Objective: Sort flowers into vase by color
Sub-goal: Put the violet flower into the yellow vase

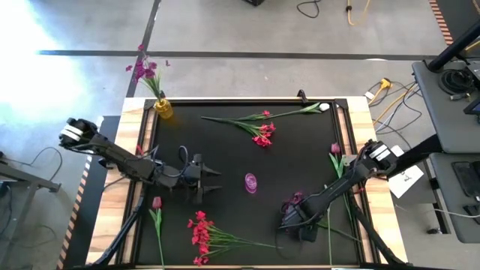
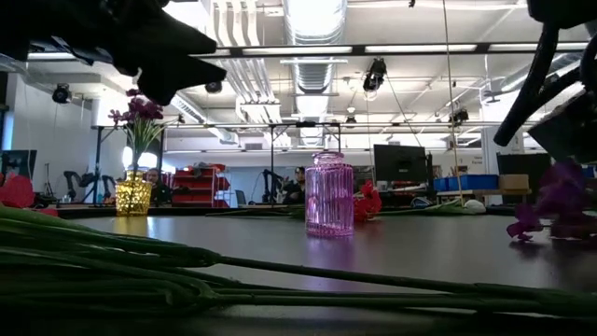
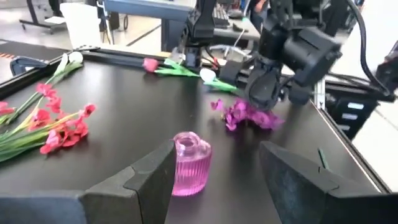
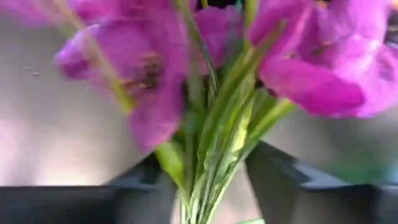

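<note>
Vase [image 1: 250, 182] mid-table, between left gripper [image 1: 212, 181] and right gripper [image 1: 291, 217]; second vase [image 1: 163, 109] at far-left corner.

My counter [image 1: 225, 154] is a black mat in a wooden frame. A pink glass vase [image 1: 250, 182] stands between my left claw [image 1: 211, 180] and right claw [image 1: 294, 217]. A yellow vase [image 1: 163, 109] sits far beyond the left claw. Red sprays [image 1: 201, 236] lie near it; another red spray [image 1: 262, 133] lies on the near side of the mat.
</note>
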You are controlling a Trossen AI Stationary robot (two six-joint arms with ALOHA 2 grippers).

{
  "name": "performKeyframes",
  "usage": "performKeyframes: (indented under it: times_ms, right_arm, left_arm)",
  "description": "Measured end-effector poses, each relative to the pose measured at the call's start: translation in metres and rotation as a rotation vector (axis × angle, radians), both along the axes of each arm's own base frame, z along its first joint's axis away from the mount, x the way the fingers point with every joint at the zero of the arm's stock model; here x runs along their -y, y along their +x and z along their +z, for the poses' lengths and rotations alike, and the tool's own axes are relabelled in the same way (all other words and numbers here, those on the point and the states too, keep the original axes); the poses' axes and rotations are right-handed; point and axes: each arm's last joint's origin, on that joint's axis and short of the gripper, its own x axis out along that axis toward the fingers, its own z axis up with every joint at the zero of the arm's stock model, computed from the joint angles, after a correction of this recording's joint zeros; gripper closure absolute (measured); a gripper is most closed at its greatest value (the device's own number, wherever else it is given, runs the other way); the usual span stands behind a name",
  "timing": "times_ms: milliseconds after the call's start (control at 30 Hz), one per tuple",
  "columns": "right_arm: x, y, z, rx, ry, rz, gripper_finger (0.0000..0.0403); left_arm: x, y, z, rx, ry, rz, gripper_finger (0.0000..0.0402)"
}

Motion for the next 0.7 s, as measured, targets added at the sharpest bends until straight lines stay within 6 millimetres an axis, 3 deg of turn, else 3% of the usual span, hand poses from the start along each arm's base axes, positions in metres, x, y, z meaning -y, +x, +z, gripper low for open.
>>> performKeyframes:
  times_ms: [133,167,467,700]
  right_arm:
    - [0.015,0.005,0.017,0.155,-0.115,0.017,0.0366]
    - [0.02,0.007,0.025,0.21,-0.144,0.007,0.0377]
    - [0.081,0.024,0.089,0.866,-0.289,-0.097,0.0384]
    - [0.138,0.02,0.114,1.302,-0.496,-0.101,0.0384]
  left_arm:
    - [-0.002,-0.009,0.006,-0.019,0.004,-0.007,0.0186]
    - [-0.003,-0.011,0.009,-0.011,0.001,-0.007,0.0186]
    - [-0.007,-0.017,0.019,0.042,0.038,0.03,0.0186]
    - [-0.012,-0.001,0.019,0.141,-0.016,0.131,0.0186]
